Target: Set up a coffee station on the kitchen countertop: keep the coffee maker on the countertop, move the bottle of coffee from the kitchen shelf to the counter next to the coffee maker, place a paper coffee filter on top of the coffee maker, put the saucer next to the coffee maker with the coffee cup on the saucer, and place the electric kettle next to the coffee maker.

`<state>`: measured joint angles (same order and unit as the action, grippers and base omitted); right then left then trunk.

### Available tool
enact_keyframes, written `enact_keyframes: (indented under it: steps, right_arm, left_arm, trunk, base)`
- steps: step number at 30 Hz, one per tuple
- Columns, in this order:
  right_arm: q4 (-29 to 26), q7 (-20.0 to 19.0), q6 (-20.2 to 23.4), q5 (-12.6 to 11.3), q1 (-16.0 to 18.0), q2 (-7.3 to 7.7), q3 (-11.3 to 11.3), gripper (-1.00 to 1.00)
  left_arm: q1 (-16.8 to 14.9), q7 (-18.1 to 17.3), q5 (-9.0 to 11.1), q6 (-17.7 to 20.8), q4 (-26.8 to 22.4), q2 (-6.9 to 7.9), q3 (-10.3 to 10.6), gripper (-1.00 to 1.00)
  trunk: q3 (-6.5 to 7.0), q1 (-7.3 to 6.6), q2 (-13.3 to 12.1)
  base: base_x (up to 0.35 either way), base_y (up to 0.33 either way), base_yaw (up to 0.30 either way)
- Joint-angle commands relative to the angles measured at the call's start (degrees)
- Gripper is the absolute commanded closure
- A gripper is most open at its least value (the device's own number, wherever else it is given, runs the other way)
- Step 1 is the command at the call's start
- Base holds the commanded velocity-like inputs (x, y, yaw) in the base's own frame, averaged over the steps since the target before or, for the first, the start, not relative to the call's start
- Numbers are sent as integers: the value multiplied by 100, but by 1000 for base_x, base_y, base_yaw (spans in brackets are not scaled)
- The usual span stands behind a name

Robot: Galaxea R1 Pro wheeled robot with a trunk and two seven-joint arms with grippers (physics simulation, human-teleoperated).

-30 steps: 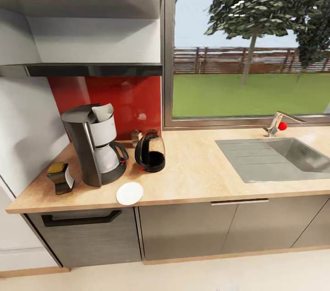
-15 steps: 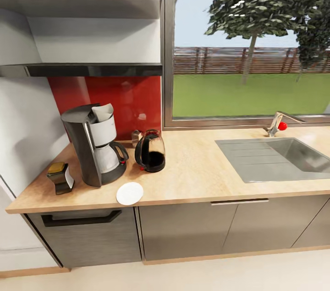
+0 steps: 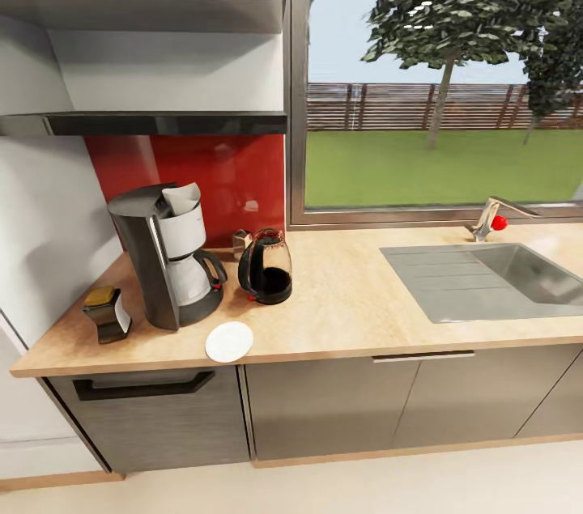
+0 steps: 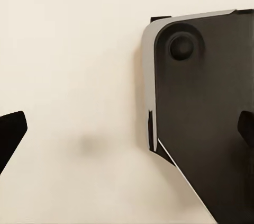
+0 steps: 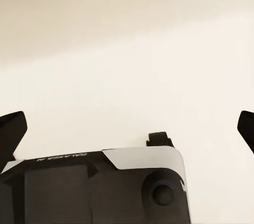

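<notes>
From the head view, your desk (image 3: 348, 312) carries one coffee maker (image 3: 168, 265) with one filter (image 3: 181, 197) resting in its top, one bottle (image 3: 106, 313) just to its left, one kettle (image 3: 266, 267) just to its right, and one saucer (image 3: 229, 341) in front near the desk's edge. The saucer is bare and no cup is on the desk, so I judge fetching the cup is your step in hand. The lower shelf (image 3: 162, 123) shows nothing along its front edge.

When you bring the cup, come down straight over the saucer's middle and release low, since it sits close to the edge.

In the left wrist view, the left fingers (image 4: 9, 134) stand wide apart, holding nothing, over pale floor and the robot's dark base (image 4: 206, 118).

In the right wrist view, the right fingers (image 5: 10, 131) are likewise wide apart and hold nothing, above the floor.
</notes>
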<state>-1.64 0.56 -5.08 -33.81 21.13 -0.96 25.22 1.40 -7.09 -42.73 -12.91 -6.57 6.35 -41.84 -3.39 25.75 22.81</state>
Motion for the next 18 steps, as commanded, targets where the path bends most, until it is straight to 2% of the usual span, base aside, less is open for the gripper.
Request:
enact_keyframes:
  steps: [1,5,18]
  right_arm:
    - [6,6,-19,-51,5,-3,50,-100]
    - [11,-1,-10,-36,5,-20,54,-100]
    - [15,-3,-2,-30,5,-10,54,-100]
  left_arm:
    - [1,-38,-34,-9,-11,-2,-50,-100]
    - [1,-38,-27,-11,-12,-17,-60,-100]
    - [1,-38,-34,-17,-16,-35,-60,-100]
  trunk:
    - [-11,3,11]
    - [-11,3,11]
    - [-11,3,11]
  base:
    - [0,0,0]
    - [0,0,-140]
    - [0,0,-269]
